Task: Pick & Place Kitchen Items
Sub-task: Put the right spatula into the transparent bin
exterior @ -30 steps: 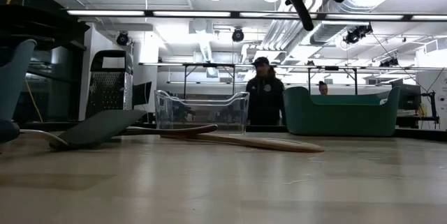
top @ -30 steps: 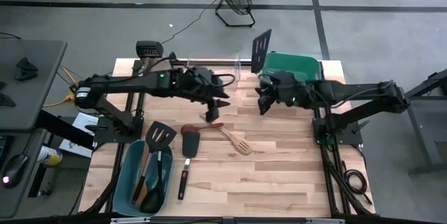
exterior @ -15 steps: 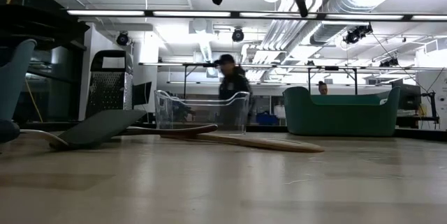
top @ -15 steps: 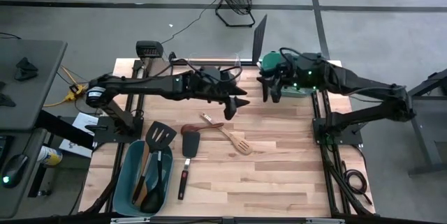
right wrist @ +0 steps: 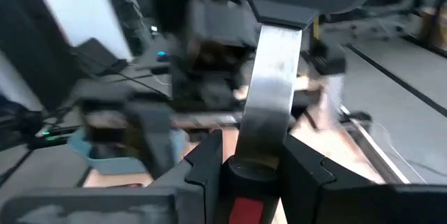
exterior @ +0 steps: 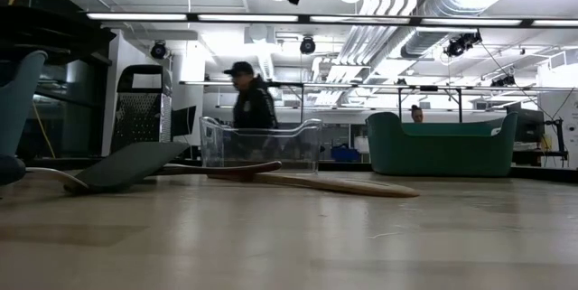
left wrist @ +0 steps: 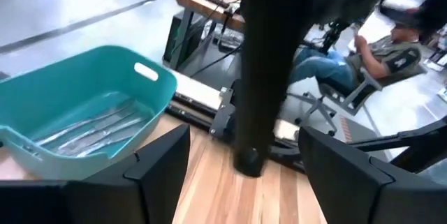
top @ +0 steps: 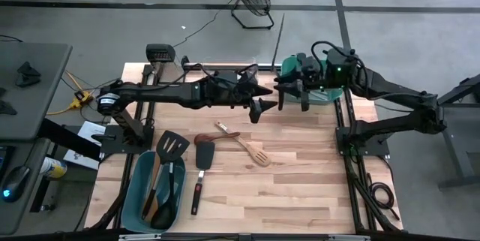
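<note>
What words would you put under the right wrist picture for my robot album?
The right gripper clamps a red-trimmed turner by the top of its handle, blade up, facing the left arm.

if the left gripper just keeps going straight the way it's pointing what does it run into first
Most likely the black handle of the turner held by the right gripper. It hangs just ahead of the left gripper, between its open fingers. Depth is hard to judge, so the gap is uncertain.
</note>
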